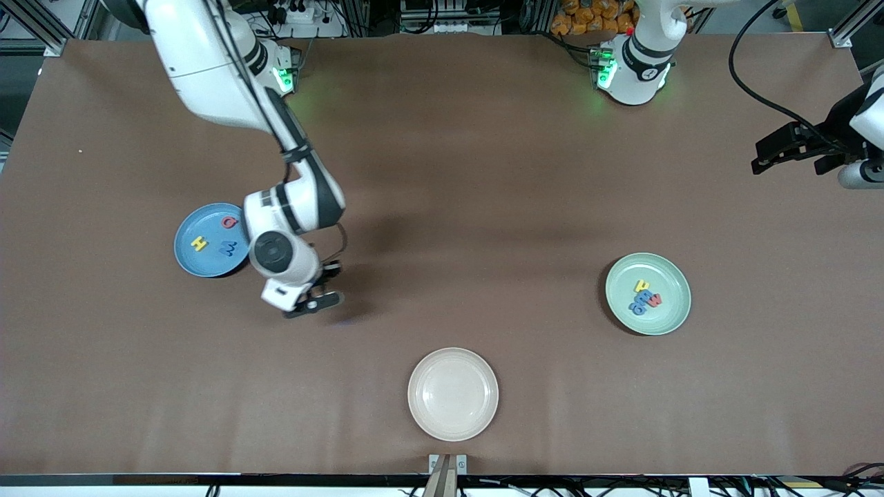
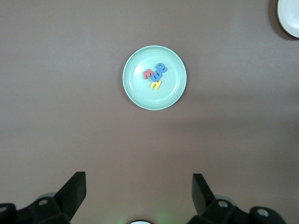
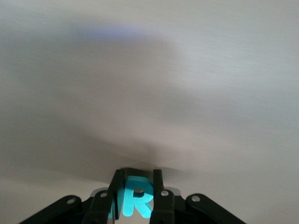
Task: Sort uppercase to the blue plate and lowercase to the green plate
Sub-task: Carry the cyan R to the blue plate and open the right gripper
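Observation:
My right gripper [image 1: 323, 298] hangs over bare table just beside the blue plate [image 1: 188, 257] and is shut on the teal R [image 3: 136, 198], which stands between its jaws in the right wrist view. On the blue plate lie a yellow H [image 1: 199, 243], a red Q [image 1: 230, 222] and a blue W [image 1: 231, 248]. The green plate [image 1: 666, 317] toward the left arm's end holds a cluster of lowercase letters: a yellow one [image 1: 641, 284], a red w [image 1: 655, 299] and blue ones [image 1: 639, 304]. My left gripper [image 2: 139, 191] is open and empty, high over the table's end, waiting.
A cream plate [image 1: 452, 393] with nothing on it sits near the front edge, midway between the two coloured plates. The left wrist view looks down on the green plate [image 2: 140, 91] and catches the cream plate's rim [image 2: 289, 16].

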Robot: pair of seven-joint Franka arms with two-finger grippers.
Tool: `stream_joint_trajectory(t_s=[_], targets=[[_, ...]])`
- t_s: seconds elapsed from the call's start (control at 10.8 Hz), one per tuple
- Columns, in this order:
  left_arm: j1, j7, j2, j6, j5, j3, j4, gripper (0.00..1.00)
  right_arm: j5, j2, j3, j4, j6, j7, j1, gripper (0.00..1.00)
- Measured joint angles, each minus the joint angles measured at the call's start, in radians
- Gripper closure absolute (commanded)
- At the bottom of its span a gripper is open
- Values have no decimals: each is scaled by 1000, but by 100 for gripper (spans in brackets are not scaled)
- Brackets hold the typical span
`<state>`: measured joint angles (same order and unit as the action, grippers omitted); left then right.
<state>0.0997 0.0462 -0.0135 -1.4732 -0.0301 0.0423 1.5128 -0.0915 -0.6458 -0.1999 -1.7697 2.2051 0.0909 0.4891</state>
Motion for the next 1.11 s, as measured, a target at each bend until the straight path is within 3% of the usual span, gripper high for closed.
stream_joint_trajectory(t_s=[0.46,0.74,1.11], targets=[[0,-2,-4,0,0,0,-18,0,21,123,-64,-13,-196,215,-94,79],[2,-4,-5,0,0,-9,-19,0,84,155,-92,-109,-199,258,-154,74],[3,-7,-5,0,14,-24,-20,0,93,158,-93,-211,-162,263,-204,66]])
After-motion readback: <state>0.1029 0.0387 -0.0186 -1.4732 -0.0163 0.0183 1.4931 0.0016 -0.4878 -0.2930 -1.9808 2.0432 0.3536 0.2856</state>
